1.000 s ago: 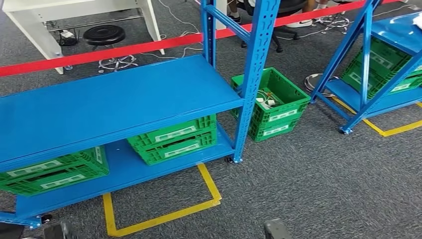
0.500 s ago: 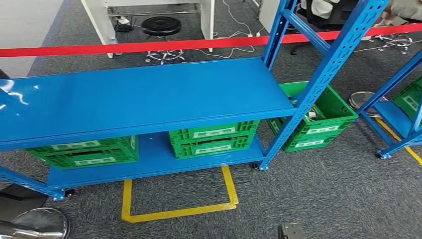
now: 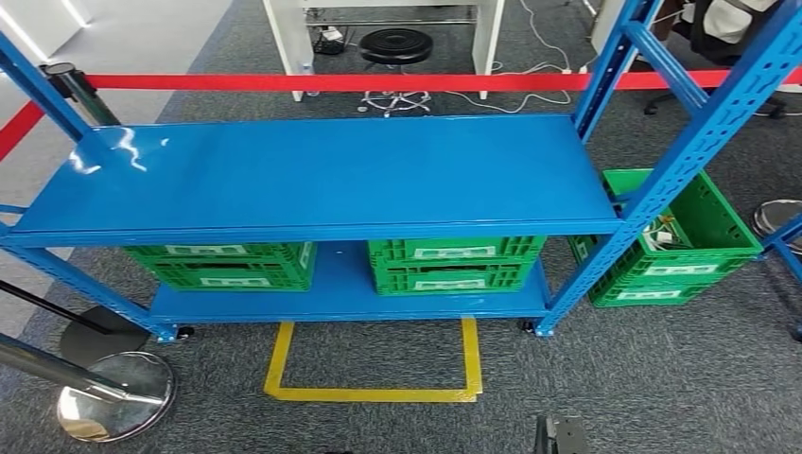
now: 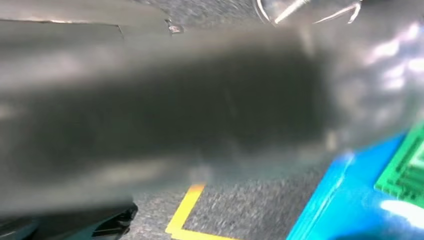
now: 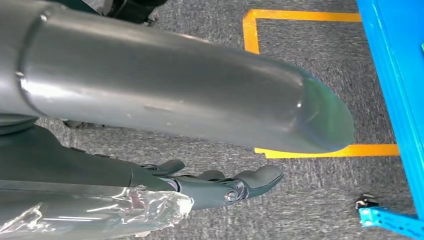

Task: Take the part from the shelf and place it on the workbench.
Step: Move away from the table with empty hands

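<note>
A blue two-level shelf (image 3: 331,175) stands square in front of me in the head view, and its top board is bare. On the lower board (image 3: 340,303) sit two stacks of green crates (image 3: 227,265) (image 3: 454,265), their contents hidden under the top board. A third stack of green crates (image 3: 676,251) stands on the carpet to the right of the shelf, with small white pieces in it. My right hand (image 5: 220,187) hangs low over the carpet, fingers stretched out and holding nothing. In the left wrist view my left hand (image 4: 175,115) is a blurred grey mass, and its fingers cannot be made out.
A yellow tape square (image 3: 374,390) marks the carpet before the shelf. A chrome stanchion base (image 3: 115,395) stands at the front left. Red barrier tape (image 3: 378,82) runs behind the shelf, with a black stool (image 3: 397,45) and a white table leg (image 3: 284,47) beyond it.
The whole head picture has shifted: the camera has turned, so the shelf now sits centred and square-on. The stanchion at the left has come into view.
</note>
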`<state>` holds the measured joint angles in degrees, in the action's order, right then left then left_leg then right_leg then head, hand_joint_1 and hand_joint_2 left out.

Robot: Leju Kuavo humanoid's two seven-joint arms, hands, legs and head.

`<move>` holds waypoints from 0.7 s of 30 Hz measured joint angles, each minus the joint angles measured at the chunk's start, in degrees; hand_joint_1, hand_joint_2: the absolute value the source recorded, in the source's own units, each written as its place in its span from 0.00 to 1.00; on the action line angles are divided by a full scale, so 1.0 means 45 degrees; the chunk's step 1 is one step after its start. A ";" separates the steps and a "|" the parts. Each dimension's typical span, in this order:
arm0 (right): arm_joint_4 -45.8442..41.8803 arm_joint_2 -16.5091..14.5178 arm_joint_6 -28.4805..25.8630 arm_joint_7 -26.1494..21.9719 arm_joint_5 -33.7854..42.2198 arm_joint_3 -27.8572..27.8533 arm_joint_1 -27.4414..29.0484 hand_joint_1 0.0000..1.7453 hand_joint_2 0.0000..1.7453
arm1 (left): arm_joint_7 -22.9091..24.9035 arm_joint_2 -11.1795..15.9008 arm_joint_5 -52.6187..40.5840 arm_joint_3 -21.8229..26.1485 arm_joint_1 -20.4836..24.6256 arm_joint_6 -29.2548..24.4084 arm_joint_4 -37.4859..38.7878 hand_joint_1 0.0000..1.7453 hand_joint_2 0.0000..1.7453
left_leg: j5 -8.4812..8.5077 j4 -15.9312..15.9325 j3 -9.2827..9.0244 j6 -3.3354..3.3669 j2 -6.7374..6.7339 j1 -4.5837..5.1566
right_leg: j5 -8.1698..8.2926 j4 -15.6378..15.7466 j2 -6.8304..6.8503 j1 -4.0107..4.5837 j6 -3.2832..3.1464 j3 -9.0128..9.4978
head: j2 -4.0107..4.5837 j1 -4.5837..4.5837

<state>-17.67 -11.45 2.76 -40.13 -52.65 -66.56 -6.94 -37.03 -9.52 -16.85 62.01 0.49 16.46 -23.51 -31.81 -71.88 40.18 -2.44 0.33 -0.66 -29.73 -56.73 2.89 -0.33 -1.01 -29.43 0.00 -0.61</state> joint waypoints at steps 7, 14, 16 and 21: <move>-0.0074 -0.0024 -0.0242 -0.0001 0.1028 0.0606 -0.0035 0.00 0.00 | 0.0000 -0.0032 -0.0084 -0.0086 -0.0023 -0.0177 -0.0057 0.00 1.00 | 0.1070 0.3265 -0.1832 0.0317 -0.0239 0.0069 | -0.0140 -0.0086 0.0235 0.0127 0.0080 -0.0003 | 0.0000 -0.0012; -0.0076 -0.0024 -0.0294 0.0000 0.1498 0.0750 -0.0008 0.00 0.00 | 0.0000 -0.0049 -0.0146 -0.0164 0.0018 -0.0373 -0.0072 0.00 1.00 | 0.1038 0.3267 -0.1833 0.0429 -0.0254 0.0136 | -0.0053 0.0035 0.0204 0.0069 0.0183 -0.0042 | 0.0000 -0.0013; -0.0076 -0.0024 -0.0293 0.0000 0.1530 0.0750 -0.0002 0.00 0.00 | 0.0000 -0.0040 -0.0146 -0.0214 0.0019 -0.0379 -0.0075 0.00 1.00 | 0.1041 0.3261 -0.1829 0.0441 -0.0258 0.0152 | -0.0035 0.0040 0.0198 0.0053 0.0229 -0.0005 | 0.0000 -0.0008; -0.0073 -0.0024 -0.0229 0.0000 0.1584 0.0759 0.0003 0.00 0.75 | 0.0000 -0.0036 -0.0165 -0.0318 0.0019 -0.0386 -0.0094 0.00 1.00 | 0.1064 0.3254 -0.1826 0.0478 -0.0260 0.0157 | -0.0015 0.0039 0.0195 0.0045 0.0300 0.0056 | 0.0000 -0.0005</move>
<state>-17.99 -11.56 1.73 -40.13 -45.52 -63.15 -6.93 -37.03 -9.68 -17.59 60.58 0.57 14.73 -23.93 -27.02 -57.24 31.97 -0.29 -0.85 0.05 -29.80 -56.56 3.77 -0.13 0.34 -29.18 0.00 -0.63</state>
